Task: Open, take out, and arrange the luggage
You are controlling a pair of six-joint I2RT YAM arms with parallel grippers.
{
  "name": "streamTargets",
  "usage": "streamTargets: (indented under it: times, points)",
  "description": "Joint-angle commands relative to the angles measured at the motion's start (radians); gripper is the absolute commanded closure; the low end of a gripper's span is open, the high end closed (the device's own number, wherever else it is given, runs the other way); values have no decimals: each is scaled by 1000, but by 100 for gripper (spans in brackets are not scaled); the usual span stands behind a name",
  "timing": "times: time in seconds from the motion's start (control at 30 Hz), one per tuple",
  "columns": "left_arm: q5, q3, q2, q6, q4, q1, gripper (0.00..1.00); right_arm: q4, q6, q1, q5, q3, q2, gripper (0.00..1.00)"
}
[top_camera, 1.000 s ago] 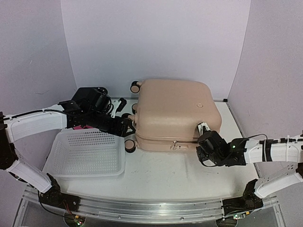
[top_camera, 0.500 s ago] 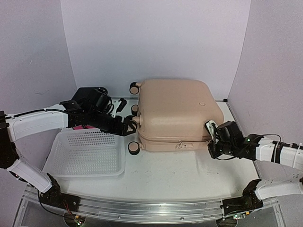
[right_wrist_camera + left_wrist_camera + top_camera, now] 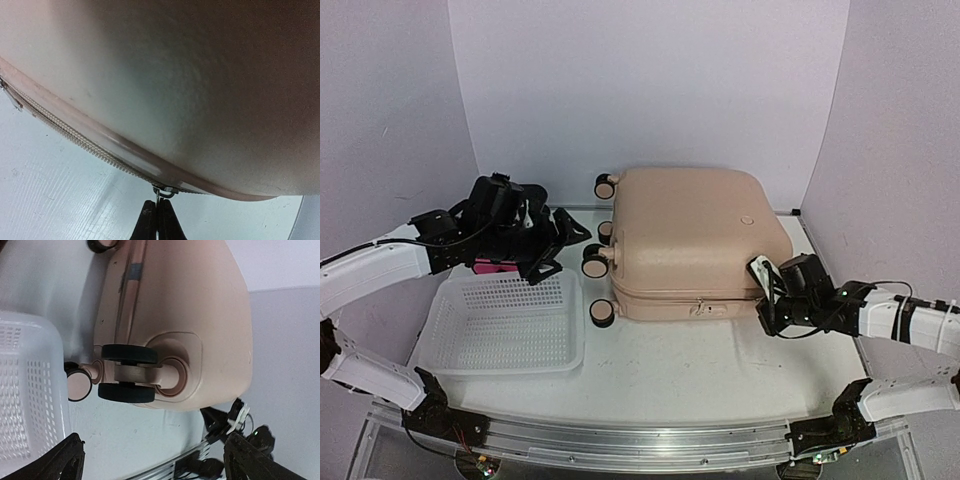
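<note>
- Between our left fingers [image 3: 65, 462] and right fingers [image 3: 149, 225], the peach-pink luggage [image 3: 690, 240] lies shut, flat on the worktop [image 3: 670, 370].
- Right fingers pinch its zipper pull [image 3: 161, 192]; left fingers gape wide.
- White mesh basket [image 3: 500, 368] beside left fingers.

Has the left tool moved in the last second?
Yes. Against the white basket, the left tool has pulled back leftward from the basket's far right corner, away from the luggage.
</note>
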Motion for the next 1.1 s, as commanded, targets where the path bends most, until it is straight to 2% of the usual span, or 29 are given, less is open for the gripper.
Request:
streamTargets:
  times: [0.0,0.17,0.47,0.77,0.9,1.07]
  points:
    - [-72,26,26,-418,-59,4,2,-50,-20,8,-110,46,19,100]
    - [-52,103,113,-638,-174,4,1,-55,-31,8,-149,56,26,100]
    - [-116,219,252,-831,-179,-18,1,-79,-46,8,-174,50,3,100]
    - [-153,399,476,-878,-181,-75,1,-93,-15,9,-151,66,13,100]
    - [-180,423,523,-896,-184,-80,13,-99,-5,9,-147,66,0,100]
    - [-251,405,527,-900,-194,-79,36,-184,-28,9,-133,72,-29,100]
